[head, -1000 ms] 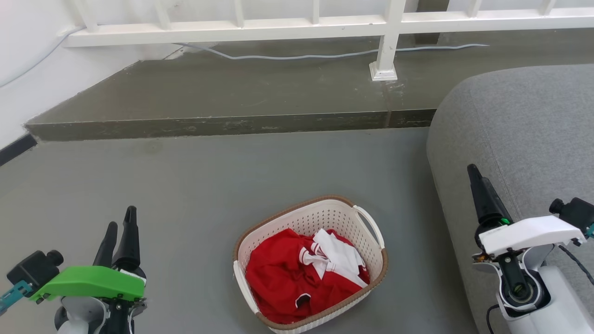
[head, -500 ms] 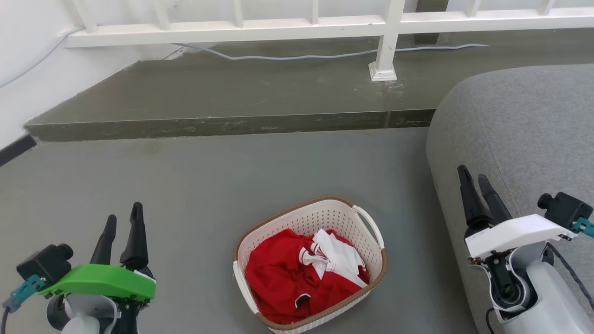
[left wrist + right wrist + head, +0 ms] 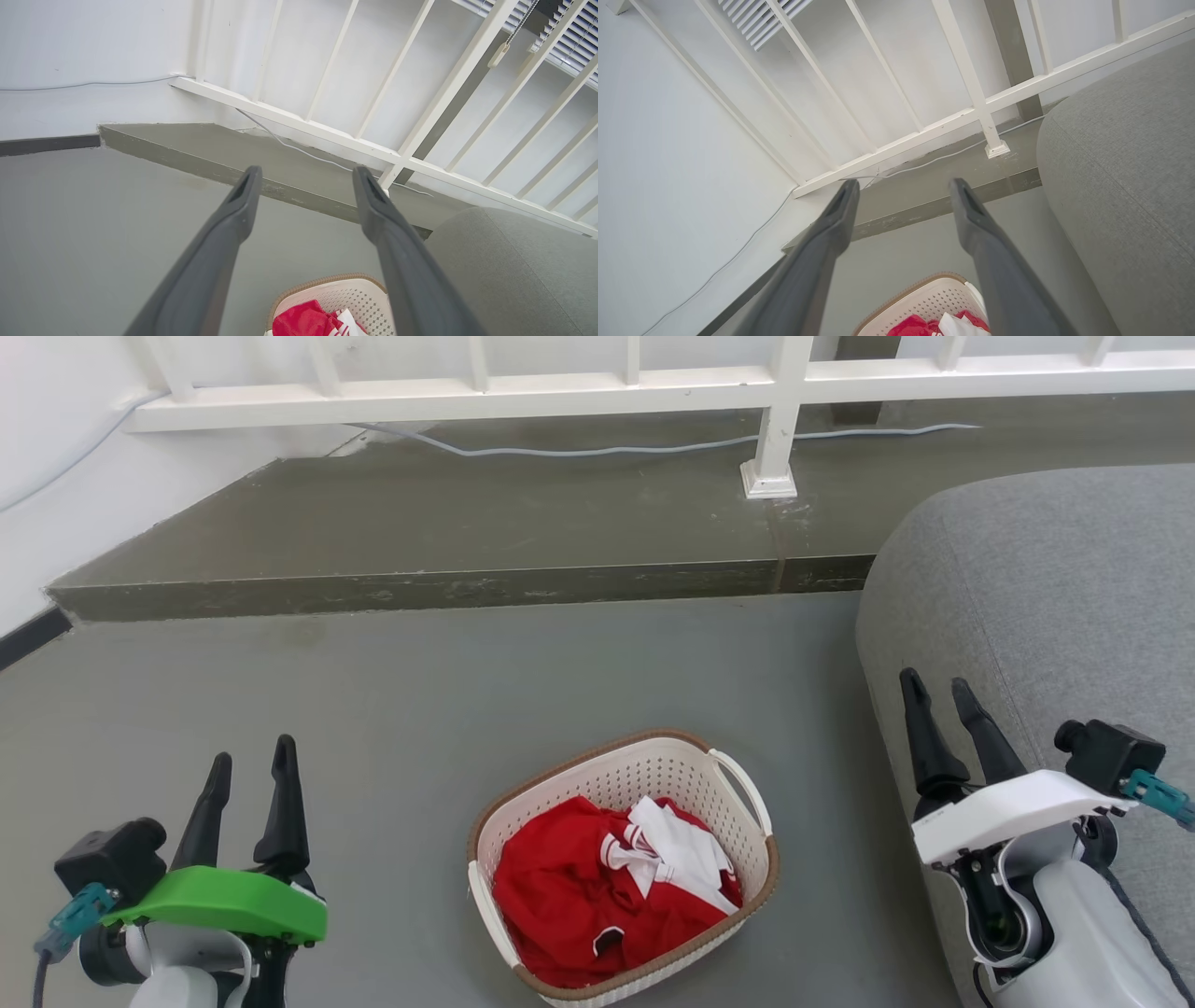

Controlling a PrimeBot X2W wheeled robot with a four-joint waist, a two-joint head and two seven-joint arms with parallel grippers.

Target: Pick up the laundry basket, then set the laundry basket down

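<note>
Fingers of the left gripper (image 3: 253, 752) stand at the near left over the grey floor (image 3: 420, 691), spread with a clear gap between them and nothing held. Right of it, in the near middle, the laundry basket (image 3: 644, 773) sits on the floor, well apart from both grippers, with one white loop handle (image 3: 750, 791) on its right side. A red garment (image 3: 560, 896) and a white one (image 3: 686, 849) lie bunched inside it. Beyond it a raised step (image 3: 467, 523) runs across the far side, with a white railing (image 3: 560, 397) standing on it. At the near right the right gripper (image 3: 934, 679) points away from the robot, its fingers likewise parted and empty, in front of a grey sofa (image 3: 1046, 579) along the right side.
</note>
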